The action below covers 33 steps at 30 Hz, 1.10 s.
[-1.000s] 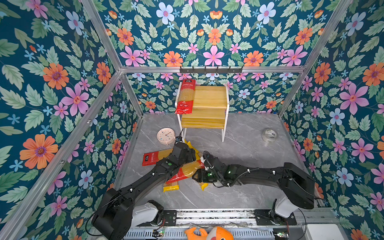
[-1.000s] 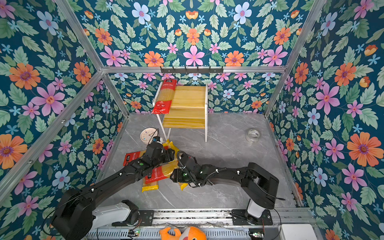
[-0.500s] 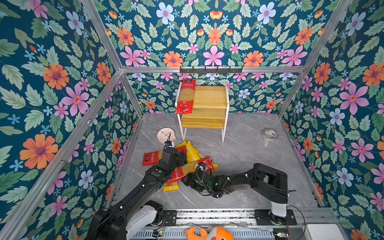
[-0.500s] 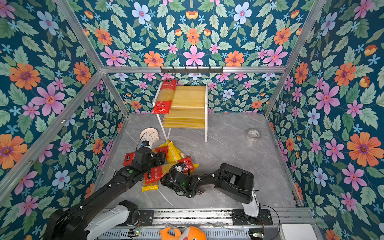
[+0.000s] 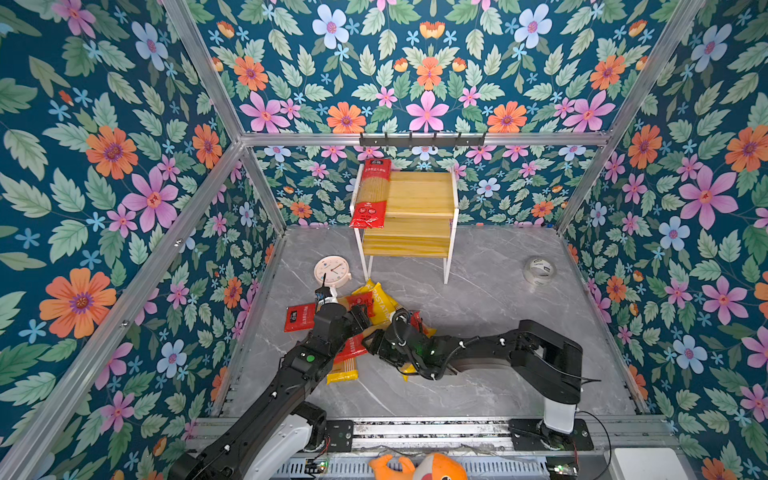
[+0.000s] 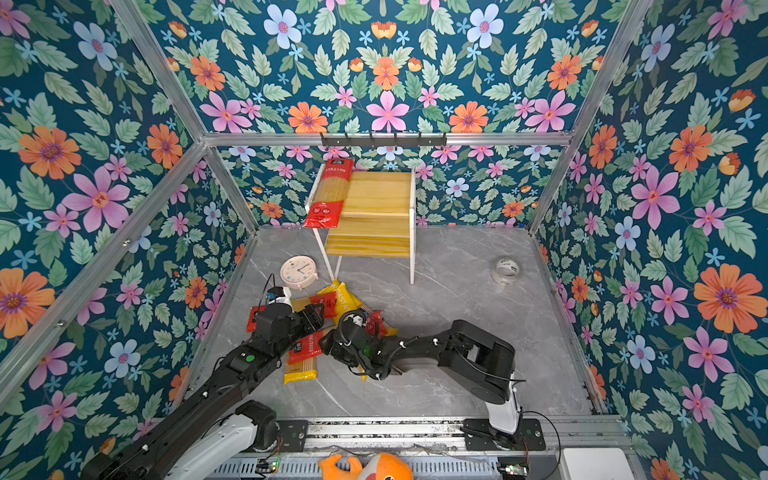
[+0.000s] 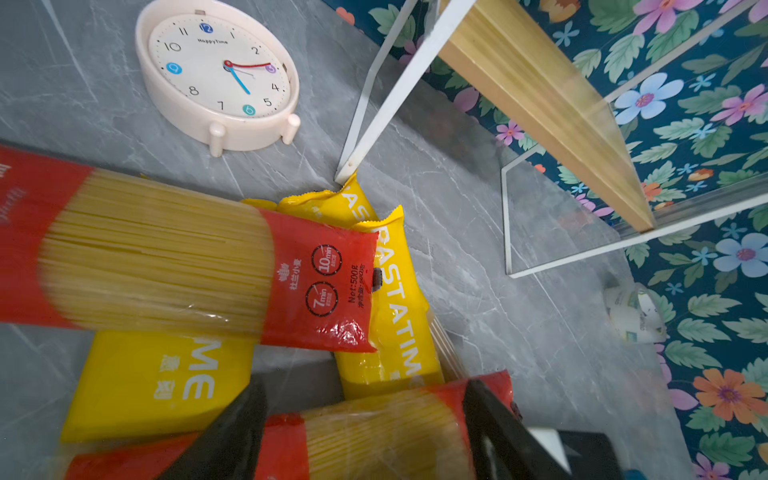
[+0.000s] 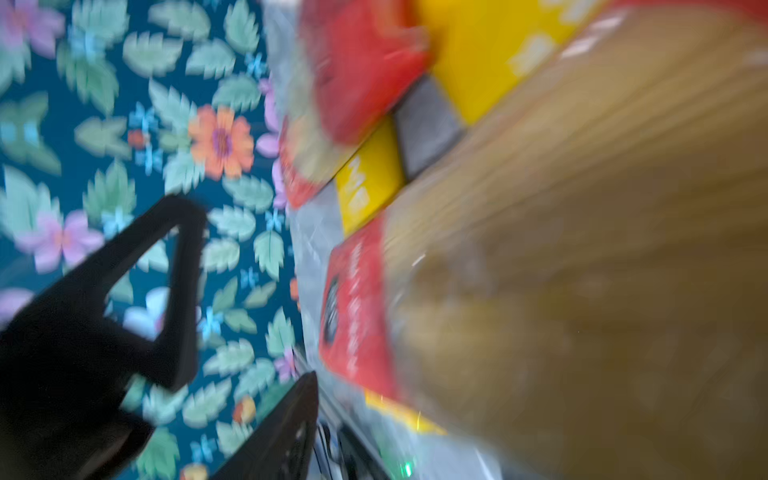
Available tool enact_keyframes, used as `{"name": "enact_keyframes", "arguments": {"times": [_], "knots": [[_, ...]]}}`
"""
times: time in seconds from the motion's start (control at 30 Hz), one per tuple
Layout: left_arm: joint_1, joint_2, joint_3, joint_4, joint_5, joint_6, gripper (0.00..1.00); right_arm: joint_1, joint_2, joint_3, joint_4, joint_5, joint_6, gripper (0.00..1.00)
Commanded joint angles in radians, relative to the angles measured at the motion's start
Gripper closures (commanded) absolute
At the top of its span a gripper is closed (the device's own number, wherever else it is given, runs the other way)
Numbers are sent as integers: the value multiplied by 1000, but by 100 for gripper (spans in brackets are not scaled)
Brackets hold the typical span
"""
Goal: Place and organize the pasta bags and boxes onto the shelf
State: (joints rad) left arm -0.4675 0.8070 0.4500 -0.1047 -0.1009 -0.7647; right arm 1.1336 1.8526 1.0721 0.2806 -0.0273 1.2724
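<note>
Left tool gapes over a red-ended, clear-middled packet; right tool: cannot tell.

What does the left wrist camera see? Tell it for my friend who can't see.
A red-ended spaghetti packet lies across yellow PASTATIME packets on a grey marble table, and open black jaws reach over a second red-ended packet. A cream clock lies face up near the white-legged, yellow-boarded shelf.
</note>
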Motion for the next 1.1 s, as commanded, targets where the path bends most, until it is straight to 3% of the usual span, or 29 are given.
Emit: {"name": "enact_keyframes", "arguments": {"times": [0.0, 0.2, 0.47, 0.57, 0.7, 0.9, 1.07], "knots": [[-25, -26, -44, -24, -36, -81, 27, -45, -70, 14, -244, -100, -318, 33], [-180, -33, -55, -67, -90, -173, 27, -220, -137, 13, -412, -222, -596, 33], [-387, 41, -105, 1, -56, -256, 24, -415, -93, 160, -645, -321, -783, 31], [-447, 73, -131, 87, -27, -304, 23, -451, -57, 183, -678, -399, -811, 31], [-519, 135, -183, 189, -27, -374, 23, -454, -17, 196, -583, -476, -788, 32], [-547, 158, -223, 247, -21, -439, 23, -451, 65, 300, -566, -545, -769, 33], [-540, 77, -256, 195, -141, -431, 21, -441, 58, 271, -583, -586, -796, 36]]}}
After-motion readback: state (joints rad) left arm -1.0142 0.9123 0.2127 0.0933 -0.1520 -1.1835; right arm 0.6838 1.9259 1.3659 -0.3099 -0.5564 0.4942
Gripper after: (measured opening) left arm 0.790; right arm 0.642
